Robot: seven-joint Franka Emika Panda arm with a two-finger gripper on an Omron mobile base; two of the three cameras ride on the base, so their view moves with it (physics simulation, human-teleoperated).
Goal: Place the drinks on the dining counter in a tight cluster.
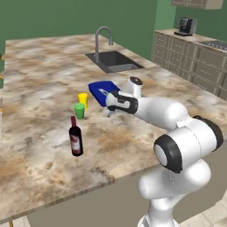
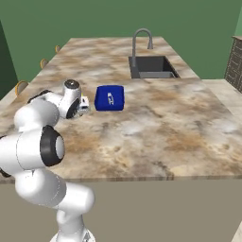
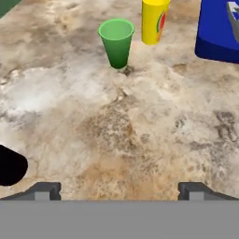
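A dark wine bottle point(image 1: 76, 138) with a red cap and label stands upright on the marbled dining counter point(image 1: 40, 84), near its front edge. My gripper point(image 1: 107, 110) hovers low over the counter, to the right of and beyond the bottle, and apart from it. In the hand view the gripper point(image 3: 119, 190) is open, its fingertips point(image 3: 44, 189) set wide over bare stone with nothing between them. A dark rounded shape point(image 3: 9, 168) shows at the left edge of that view; I cannot tell what it is. From the right base view the gripper point(image 2: 84, 106) sits just left of the blue box.
A green cup point(image 3: 116, 42) and a yellow cup point(image 3: 155, 21) stand side by side just ahead of the fingers. A blue box point(image 1: 103, 91) lies beside the hand. The dark sink point(image 1: 113, 60) and curved faucet point(image 1: 101, 37) are further back.
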